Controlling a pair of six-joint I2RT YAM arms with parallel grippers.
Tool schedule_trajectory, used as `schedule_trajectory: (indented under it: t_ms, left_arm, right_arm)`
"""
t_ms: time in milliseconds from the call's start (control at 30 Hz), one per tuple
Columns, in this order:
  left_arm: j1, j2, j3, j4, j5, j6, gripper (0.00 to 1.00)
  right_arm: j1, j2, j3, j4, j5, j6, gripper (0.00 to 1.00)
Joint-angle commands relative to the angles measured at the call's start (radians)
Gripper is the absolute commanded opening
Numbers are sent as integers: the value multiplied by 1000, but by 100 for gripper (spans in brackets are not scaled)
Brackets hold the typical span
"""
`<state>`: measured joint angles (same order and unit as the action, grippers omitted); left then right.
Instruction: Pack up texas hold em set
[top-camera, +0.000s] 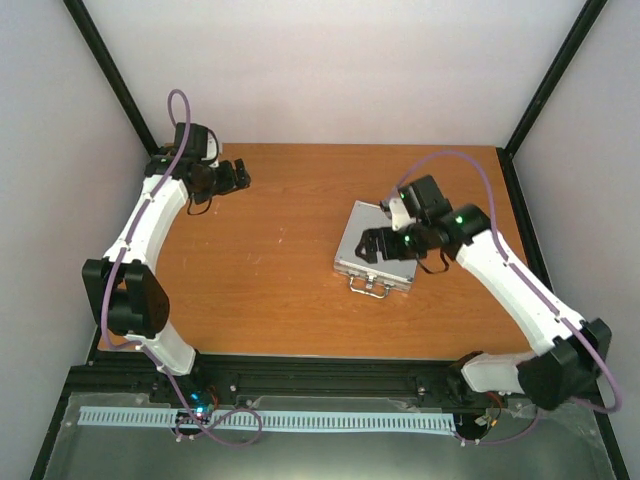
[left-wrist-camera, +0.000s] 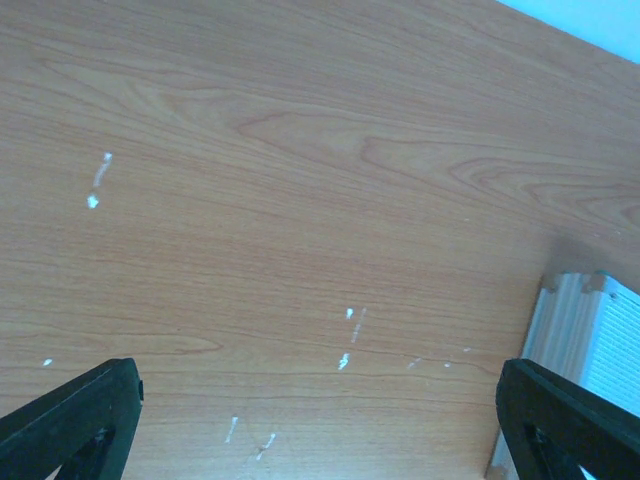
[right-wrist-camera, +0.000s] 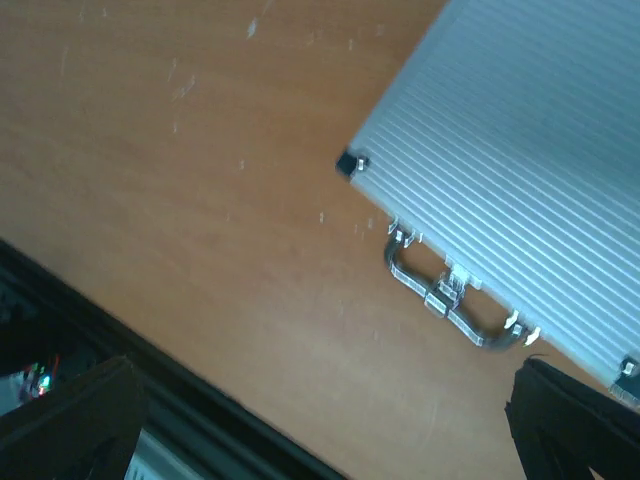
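Top external: the silver case (top-camera: 380, 272) lies shut and flat on the table (top-camera: 270, 250), right of centre, handle (top-camera: 370, 287) toward the arm bases. The right gripper (top-camera: 385, 243) hangs over it; the left gripper (top-camera: 232, 177) sits well apart at the back-left.

Left wrist: fingers (left-wrist-camera: 85, 420) spread wide over the wood, with a ribbed corner of the case at the right edge.

Right wrist: fingers (right-wrist-camera: 70, 425) wide apart, gripping nothing, above the ribbed lid (right-wrist-camera: 520, 130) and the handle.

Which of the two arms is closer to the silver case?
The right. The right gripper hovers open above the silver case; the left gripper is well away, near the table's far left corner.
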<state>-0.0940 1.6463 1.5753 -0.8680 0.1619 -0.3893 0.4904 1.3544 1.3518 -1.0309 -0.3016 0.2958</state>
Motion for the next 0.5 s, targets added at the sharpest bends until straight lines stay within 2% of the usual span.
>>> schedule_trajectory:
  t_ms: [0, 200, 300, 467]
  left_arm:
    - [-55, 3, 28, 55, 77, -11, 100]
    - [-218, 114, 128, 55, 140, -13, 100]
    - [-262, 179, 144, 67, 203, -35, 100]
    - [-328, 276, 195, 17, 231, -5, 100]
  right_arm:
    - [23, -112, -181, 94, -47, 161, 100]
    - [86, -125, -324, 168, -45, 202, 100]
    - [119, -116, -383, 227, -55, 221, 100]
    - [138, -130, -499, 344, -42, 272, 100]
